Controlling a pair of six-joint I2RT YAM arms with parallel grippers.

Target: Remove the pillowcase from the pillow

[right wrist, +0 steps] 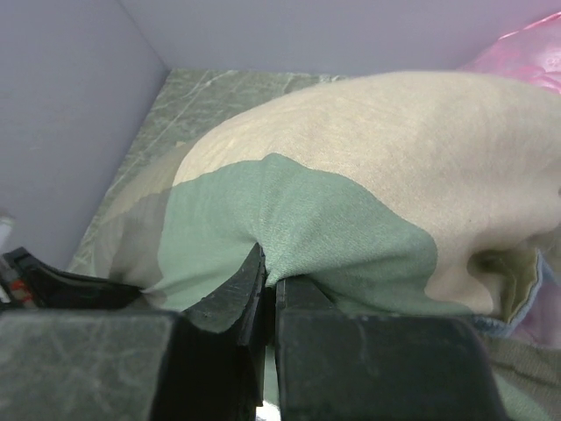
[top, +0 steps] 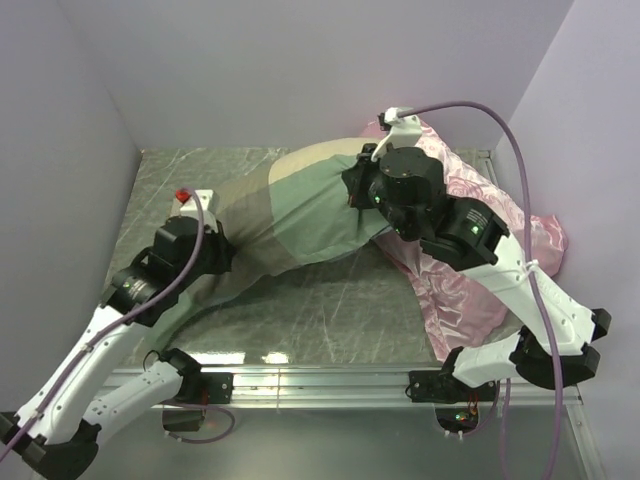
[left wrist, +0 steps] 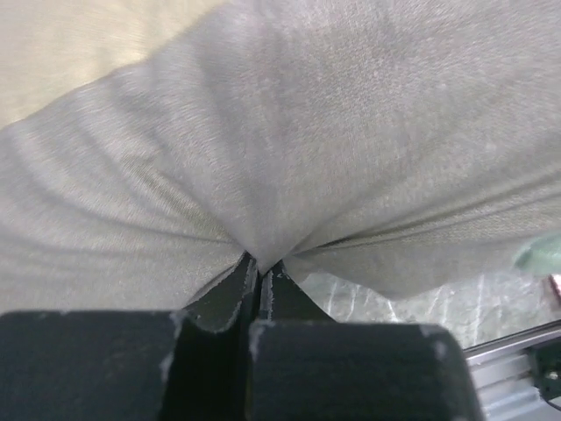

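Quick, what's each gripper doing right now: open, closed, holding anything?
Left gripper: closed, pinching a fold of the pillowcase.
Right gripper: closed, pinching the pillowcase's green patch.

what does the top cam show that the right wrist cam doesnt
Only the top external view shows the right arm itself, crossing over the pink satin cover, and most of the length of the pillowcase. Only the right wrist view shows the right gripper pinched shut on a fold of green cloth, and a grey-blue edge at the cloth's right end. Both show the beige and green pillowcase, some pink satin and the marbled table.
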